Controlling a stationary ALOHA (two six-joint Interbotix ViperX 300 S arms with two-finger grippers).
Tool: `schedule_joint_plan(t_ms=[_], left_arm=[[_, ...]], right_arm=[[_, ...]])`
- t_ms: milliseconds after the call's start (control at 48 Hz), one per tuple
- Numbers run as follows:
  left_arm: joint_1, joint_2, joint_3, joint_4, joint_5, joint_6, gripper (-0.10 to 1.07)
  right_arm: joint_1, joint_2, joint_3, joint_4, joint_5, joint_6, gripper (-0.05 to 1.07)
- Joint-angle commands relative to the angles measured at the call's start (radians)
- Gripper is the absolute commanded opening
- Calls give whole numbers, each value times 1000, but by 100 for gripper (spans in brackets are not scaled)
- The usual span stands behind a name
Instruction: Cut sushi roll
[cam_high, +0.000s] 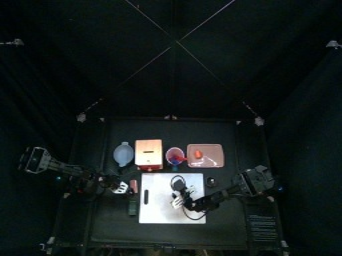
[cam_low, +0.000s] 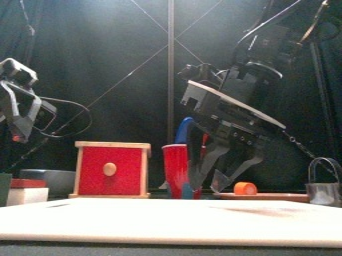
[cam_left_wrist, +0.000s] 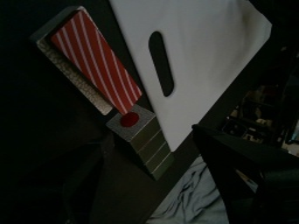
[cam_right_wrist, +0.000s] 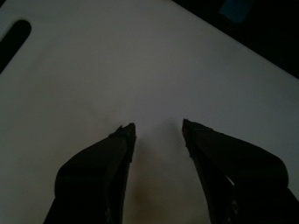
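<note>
Hovering over white rectangular cutting board (cam_right_wrist: 140, 87), right gripper (cam_right_wrist: 158, 131) jaws apart, empty; no cut visible yet.

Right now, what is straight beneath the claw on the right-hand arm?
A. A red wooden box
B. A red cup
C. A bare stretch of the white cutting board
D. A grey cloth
C. In the right wrist view the right gripper hangs with its jaws apart over the plain white board, and nothing sits between them.
</note>
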Motion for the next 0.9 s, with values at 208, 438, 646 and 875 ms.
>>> schedule_joint_plan(t_ms=[208,438,646,875], left_arm=[[-86,55,-40,-77,-12,0,102],[-112,117,-71,-87,-20,-2,102],[-117,176,-106,-89,-21,0,102],[-118,221,-121,-94,-37,0,101]], right_arm=[[-3,-51,-14,-3,0,3,83],[-3,-51,-15,-3,0,3,83],[-2,-49,-14,-3,0,3,83],[-2,-49,-9,-5,0,3,83]])
